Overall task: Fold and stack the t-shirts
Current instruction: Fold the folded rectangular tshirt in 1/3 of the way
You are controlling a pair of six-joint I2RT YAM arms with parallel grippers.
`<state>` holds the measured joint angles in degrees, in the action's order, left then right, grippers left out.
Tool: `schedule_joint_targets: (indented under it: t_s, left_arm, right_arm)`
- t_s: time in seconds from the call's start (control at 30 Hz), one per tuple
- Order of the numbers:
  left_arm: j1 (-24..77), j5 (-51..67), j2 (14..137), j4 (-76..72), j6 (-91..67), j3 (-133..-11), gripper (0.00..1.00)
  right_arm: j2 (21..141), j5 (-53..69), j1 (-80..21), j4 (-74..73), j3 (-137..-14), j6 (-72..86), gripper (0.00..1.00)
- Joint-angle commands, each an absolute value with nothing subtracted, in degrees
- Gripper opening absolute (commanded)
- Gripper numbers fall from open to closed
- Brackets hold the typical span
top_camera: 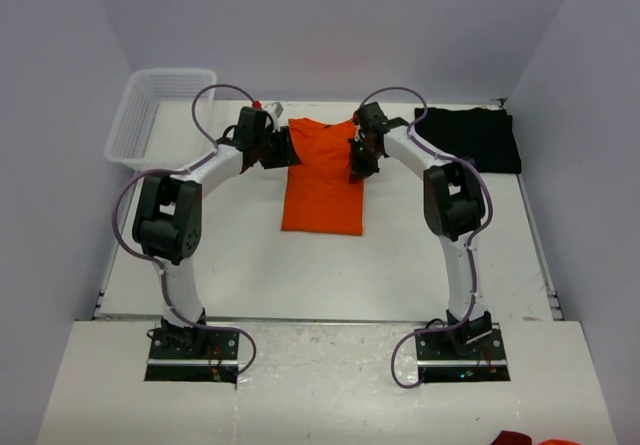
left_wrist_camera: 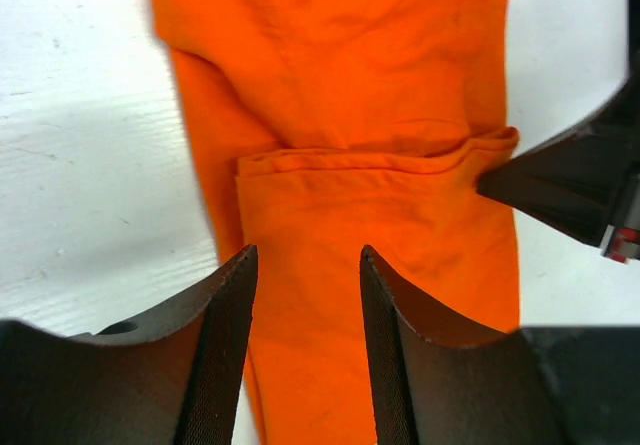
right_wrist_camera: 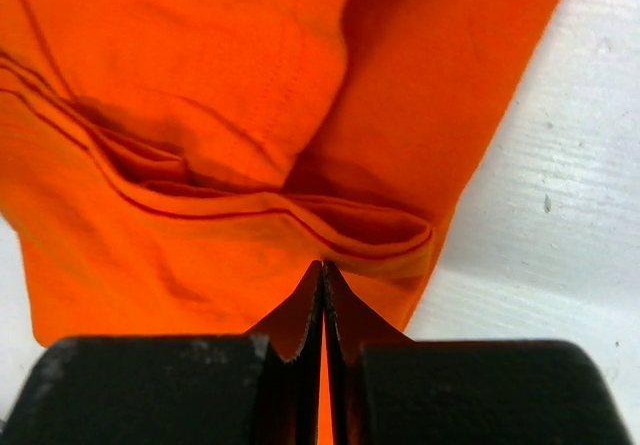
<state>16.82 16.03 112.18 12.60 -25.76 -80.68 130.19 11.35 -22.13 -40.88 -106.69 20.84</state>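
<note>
The orange t-shirt (top_camera: 322, 180) lies on the white table, folded into a narrow upright strip, with a cross fold near its far end. It fills the left wrist view (left_wrist_camera: 350, 65) and the right wrist view (right_wrist_camera: 200, 65). My left gripper (top_camera: 285, 148) is at the shirt's upper left edge. Its jaws (left_wrist_camera: 305, 255) stand open and empty just above the cloth. My right gripper (top_camera: 357, 160) is at the upper right edge. It is shut (right_wrist_camera: 323, 265) with its tips on the folded hem. The black t-shirt (top_camera: 470, 135) lies folded at the far right.
A white mesh basket (top_camera: 150, 115) stands at the far left corner. Grey walls close in the table at the back and on both sides. A bit of red cloth (top_camera: 520, 438) shows at the bottom right, on the near ledge.
</note>
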Motion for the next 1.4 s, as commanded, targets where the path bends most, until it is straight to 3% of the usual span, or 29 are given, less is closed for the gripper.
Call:
schedule_joint_targets:
  t_s: [0.0,0.57,0.97,1.0,1.1,1.13,1.23,1.37]
  left_arm:
    - [17.6,17.7,109.3,10.1,-25.7,-79.2,0.47]
    - [16.4,14.0,124.1,9.8,-24.2,-83.4,0.46]
    - [15.5,12.9,110.5,9.7,-22.9,-77.2,0.45]
    - [15.6,12.6,108.9,9.8,-23.0,-76.3,0.46]
    - [15.6,10.7,102.1,10.6,-23.2,-72.5,0.47]
    - [15.6,9.9,99.5,11.8,-23.2,-72.2,0.47]
    - [15.6,7.9,95.5,14.5,-24.8,-69.4,0.49]
    - [15.6,12.8,90.5,12.9,-29.7,-59.0,0.52]
  right_arm:
    - [131.5,8.3,-22.4,-44.4,-109.9,23.2,0.0]
    - [137.5,4.2,-20.3,-53.1,-118.5,27.3,0.0]
    - [128.6,1.0,-20.0,-46.8,-113.9,18.6,0.02]
    - [125.3,1.2,-20.0,-45.9,-112.9,18.0,0.05]
    - [116.3,3.7,-20.0,-41.6,-104.9,17.7,0.24]
    - [114.3,4.3,-20.0,-41.3,-102.9,18.1,0.36]
    - [105.8,6.8,-20.2,-39.9,-92.6,20.9,0.5]
    - [95.4,14.0,-20.1,-30.4,-71.3,25.7,0.56]
